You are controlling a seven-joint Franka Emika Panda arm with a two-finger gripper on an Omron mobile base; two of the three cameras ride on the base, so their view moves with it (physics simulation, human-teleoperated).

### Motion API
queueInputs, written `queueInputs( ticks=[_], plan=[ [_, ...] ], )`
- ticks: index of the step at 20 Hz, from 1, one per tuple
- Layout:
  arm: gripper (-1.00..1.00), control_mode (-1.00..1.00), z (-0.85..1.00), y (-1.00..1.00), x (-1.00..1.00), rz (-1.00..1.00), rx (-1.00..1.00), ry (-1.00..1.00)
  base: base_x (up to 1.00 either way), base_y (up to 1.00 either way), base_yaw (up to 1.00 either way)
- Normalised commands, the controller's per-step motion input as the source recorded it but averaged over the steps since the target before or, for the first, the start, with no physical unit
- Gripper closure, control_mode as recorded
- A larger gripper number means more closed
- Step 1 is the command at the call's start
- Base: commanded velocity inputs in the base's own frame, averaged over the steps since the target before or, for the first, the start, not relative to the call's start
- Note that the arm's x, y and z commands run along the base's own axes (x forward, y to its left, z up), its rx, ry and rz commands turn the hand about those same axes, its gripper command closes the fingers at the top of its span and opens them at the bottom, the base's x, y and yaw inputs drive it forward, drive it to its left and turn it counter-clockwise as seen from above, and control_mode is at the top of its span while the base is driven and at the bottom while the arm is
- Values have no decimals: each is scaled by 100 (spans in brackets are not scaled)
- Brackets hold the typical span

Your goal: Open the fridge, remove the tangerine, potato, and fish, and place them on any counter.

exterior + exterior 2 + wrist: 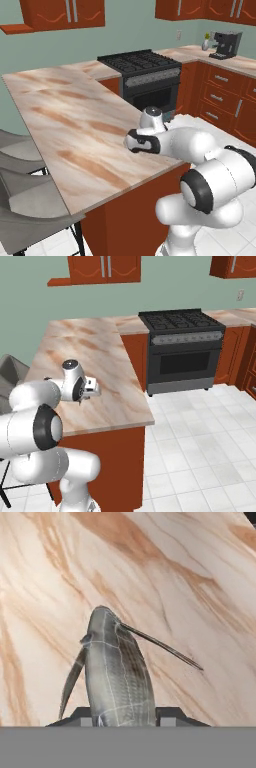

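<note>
The pincer (120, 721) is clamped on the fish (116, 672) above the counter (65, 125); we judge lowering and releasing come next.

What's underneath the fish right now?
Under the fish, held in the gripper, lies the marbled counter. The patch directly beneath the fish's body is covered, and contact cannot be told.

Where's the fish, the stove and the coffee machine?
Slim silvery-grey fish (117, 672), hand view, middle of its scaled body.
Black gas stove (180, 320), right base view, its burner grates.
Dark grey coffee machine (226, 45), left base view, its front.
</note>
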Motion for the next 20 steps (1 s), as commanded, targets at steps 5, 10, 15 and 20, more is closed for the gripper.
queueInputs(
  ticks=[5, 10, 15, 20],
  plan=[
    [100, -100, -2, 0, 80, 0, 0, 0, 0, 0, 0],
    [100, -100, -16, 1, 80, 0, 0, 1, 0, 0, 0],
    [100, -100, -53, 7, 69, 0, 0, 3, 0, 0, 0],
    [100, -100, -39, 1, 38, 0, 0, 0, 0, 0, 0]
  ],
)
